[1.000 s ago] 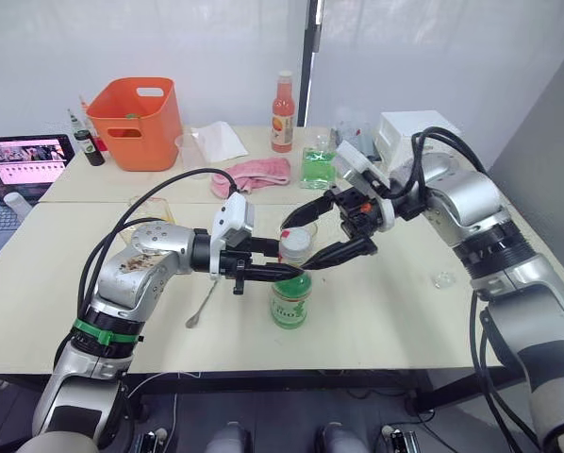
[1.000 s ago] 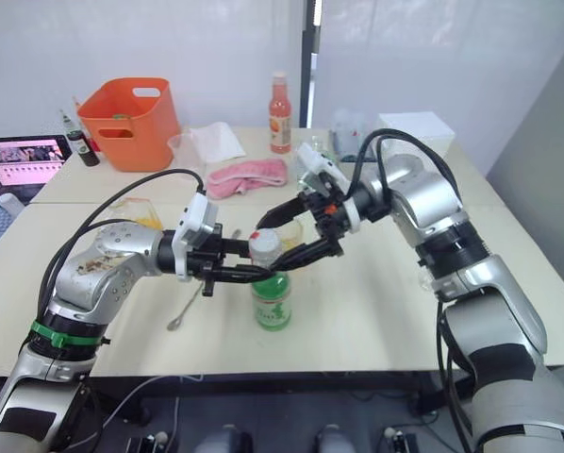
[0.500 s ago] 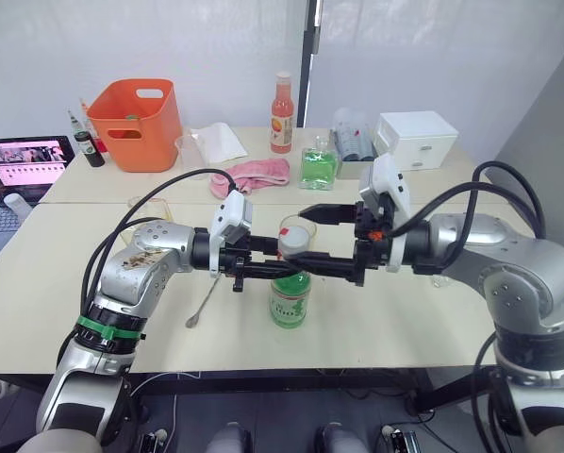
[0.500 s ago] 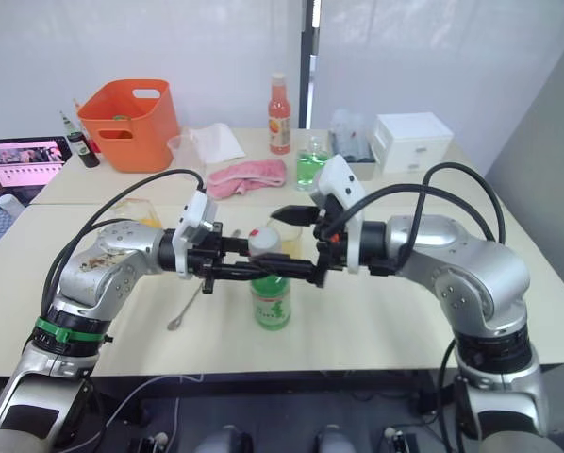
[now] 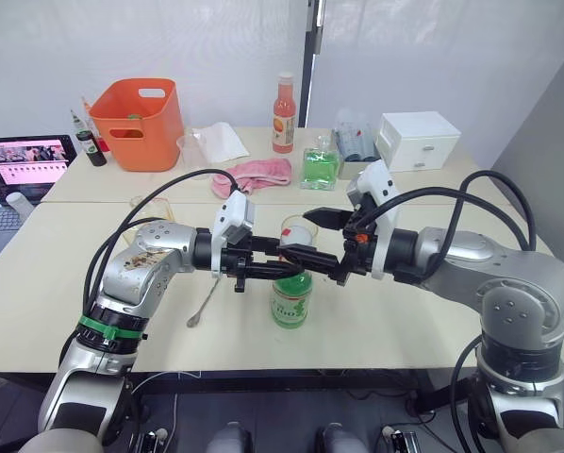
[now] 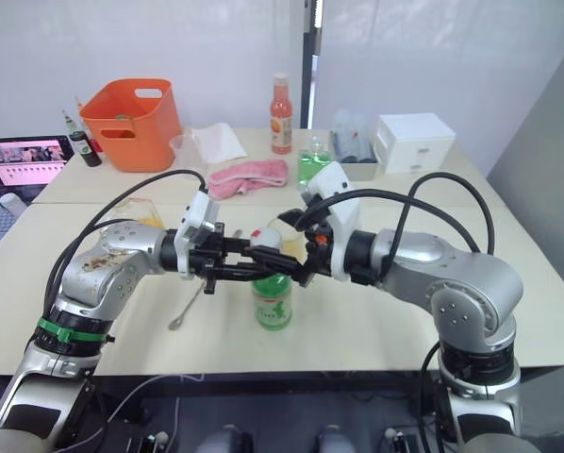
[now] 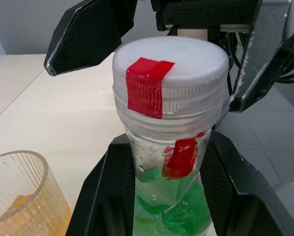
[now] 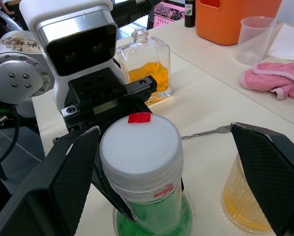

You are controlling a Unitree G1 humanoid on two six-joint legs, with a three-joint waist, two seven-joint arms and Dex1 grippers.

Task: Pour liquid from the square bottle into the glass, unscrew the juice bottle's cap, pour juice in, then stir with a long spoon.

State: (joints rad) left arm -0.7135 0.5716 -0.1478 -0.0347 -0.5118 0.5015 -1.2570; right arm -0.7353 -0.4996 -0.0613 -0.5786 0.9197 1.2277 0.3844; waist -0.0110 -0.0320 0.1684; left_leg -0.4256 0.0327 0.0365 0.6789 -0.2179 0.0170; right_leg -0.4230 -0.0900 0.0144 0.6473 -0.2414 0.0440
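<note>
Two grippers are meeting at the juice bottle (image 5: 290, 300), which is standing on the worktop (image 5: 395, 321) at lower centre of the head view. The left gripper (image 7: 161, 196) is clamping the bottle's neck with its jaws closed on it. The right gripper (image 8: 171, 162) is hovering with jaws spread wide either side of the white cap (image 8: 141, 142), not touching. The glass (image 8: 248, 196), holding yellow liquid, is standing just beside the bottle. Thin plastic will probably flex and feel slippery, so gripping the ridged cap rim squarely looks best; the cap seems light and small.
</note>
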